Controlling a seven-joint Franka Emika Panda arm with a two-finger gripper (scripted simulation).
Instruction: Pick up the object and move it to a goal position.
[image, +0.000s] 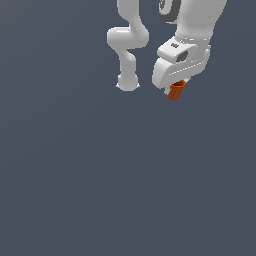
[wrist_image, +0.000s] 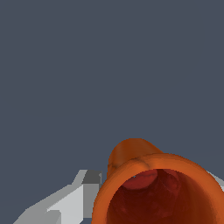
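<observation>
**Carrying the orange piece: hold it firm and move smoothly**

While the object (image: 175, 90) sits between the fingers, your job is simply to keep it there until the goal is reached. No goal marker shows in either view, so you will have to steer by the commanded target rather than by anything visible on the plain grey ground. Move the arm at an even pace, avoid sudden turns of the wrist, and do not relax the clamp before the piece is where it belongs. The piece pokes out only a little below the white gripper (image: 176, 86), so the hold looks shallow; a jolt could, I judge, tip it loose.

The claw is clamped on the object. In the exterior view the orange-red piece hangs at the gripper's lower tip, on the exterior view's right and toward the top of the picture, with its darker side turned downward. It appears clear of the ground, though the flat backdrop gives no shadow to confirm how high.

In the wrist view the object (wrist_image: 162, 188) looms close to the lens and reads as a hollow orange shape with a dark red interior, one pale grey finger (wrist_image: 72, 201) pressed beside it.

The arm bends down from above, its wrist link angled toward the exterior view's left. The base (image: 127, 82) stands farther back, well apart from the gripper.
</observation>
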